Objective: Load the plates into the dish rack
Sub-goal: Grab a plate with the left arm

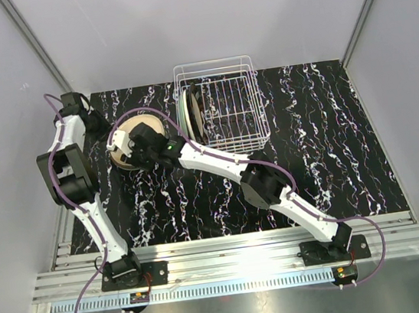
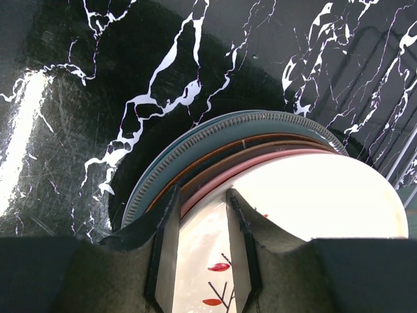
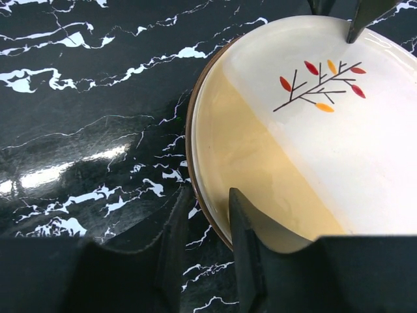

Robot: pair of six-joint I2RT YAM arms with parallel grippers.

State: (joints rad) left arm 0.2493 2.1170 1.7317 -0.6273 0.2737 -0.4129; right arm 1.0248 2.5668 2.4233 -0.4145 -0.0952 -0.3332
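A stack of plates [image 1: 149, 123] lies on the black marble table left of the dish rack [image 1: 213, 65]. Its top plate [image 3: 313, 143] is cream with a leaf sprig. Under that plate [image 2: 326, 195] I see pink [image 2: 260, 160], brown-rimmed [image 2: 260, 140] and ribbed pale green [image 2: 215, 130] rims. My left gripper [image 2: 202, 208] straddles the top plate's rim, one finger outside and one on its face. From the opposite side my right gripper [image 3: 210, 195] is closing on the same rim. Over the stack, the left gripper [image 1: 117, 144] and right gripper [image 1: 141, 151] face each other.
Several plates [image 1: 189, 117], among them a pale green, a cream and a dark one, stand on edge at the rack's left end. The rest of the rack's wire slots hold nothing. White walls close in on the table's far and side edges.
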